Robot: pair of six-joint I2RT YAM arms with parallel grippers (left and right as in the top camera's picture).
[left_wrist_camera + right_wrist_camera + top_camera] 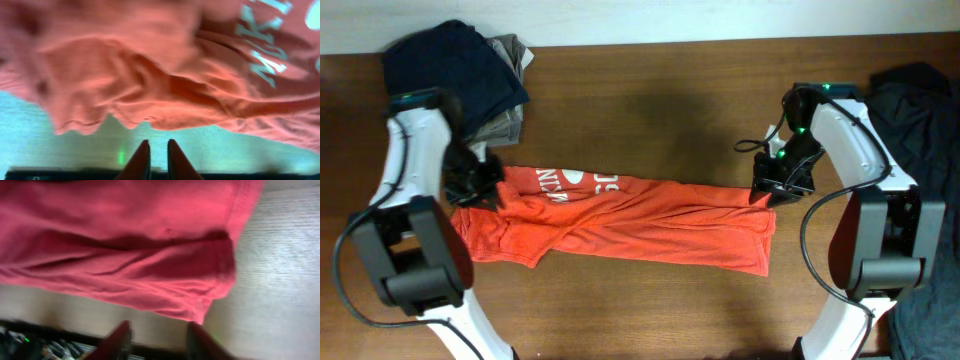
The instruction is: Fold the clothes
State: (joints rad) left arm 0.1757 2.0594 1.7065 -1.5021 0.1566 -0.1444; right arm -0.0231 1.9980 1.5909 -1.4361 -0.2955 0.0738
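The orange-red T-shirt (620,220) lies across the middle of the table as a long, wrinkled band, with its white lettering (570,182) near the left end. My left gripper (485,188) sits at the shirt's left end. In the left wrist view its fingers (158,142) stand a narrow gap apart over bare table, just short of the shirt's edge (125,117), holding nothing. My right gripper (767,192) is at the right end's far corner. In the right wrist view it (157,327) is partly open, with the shirt's hem corner (200,312) just ahead of the fingers.
A navy garment (460,70) lies on a tan one (505,120) at the back left, close behind my left arm. A black garment (920,110) is heaped at the right edge, and more dark cloth (930,320) is at the front right.
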